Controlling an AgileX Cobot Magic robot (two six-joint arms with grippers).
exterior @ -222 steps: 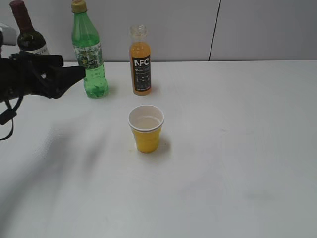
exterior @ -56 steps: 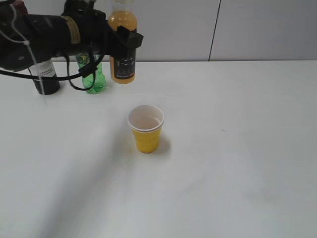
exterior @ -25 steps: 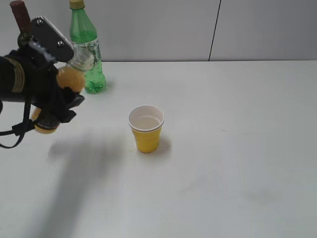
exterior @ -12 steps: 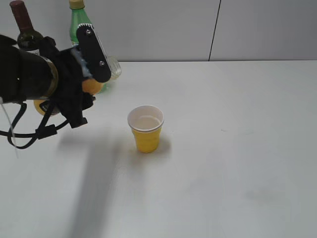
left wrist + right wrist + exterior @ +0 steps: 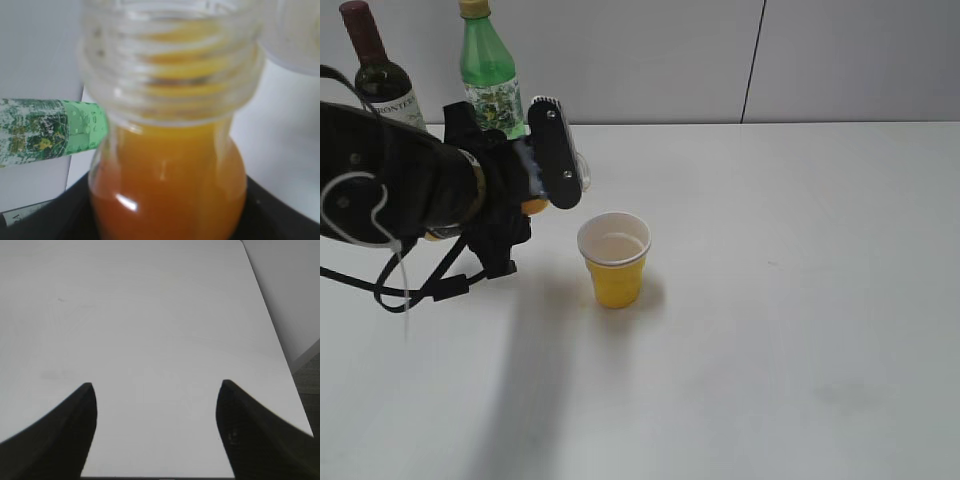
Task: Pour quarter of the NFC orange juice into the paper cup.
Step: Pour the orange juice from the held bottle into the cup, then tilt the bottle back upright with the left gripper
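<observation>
My left gripper is shut on the NFC orange juice bottle and holds it tilted, its open mouth pointing right, just left of and above the paper cup. The bottle is mostly hidden behind the gripper in the exterior view. In the left wrist view the bottle's threaded open neck and orange juice fill the frame, with the juice reaching toward the neck. The yellow cup stands upright on the white table, its white inside looks empty. My right gripper is open over bare table; it is out of the exterior view.
A green plastic bottle and a dark wine bottle stand at the table's back left by the wall. The green bottle also shows in the left wrist view. The white table stretches right of the cup; its right edge shows in the right wrist view.
My left gripper has carried the orange juice bottle from the back row to the front and left, to beside the cup, tilting it over. The cup has not moved.
</observation>
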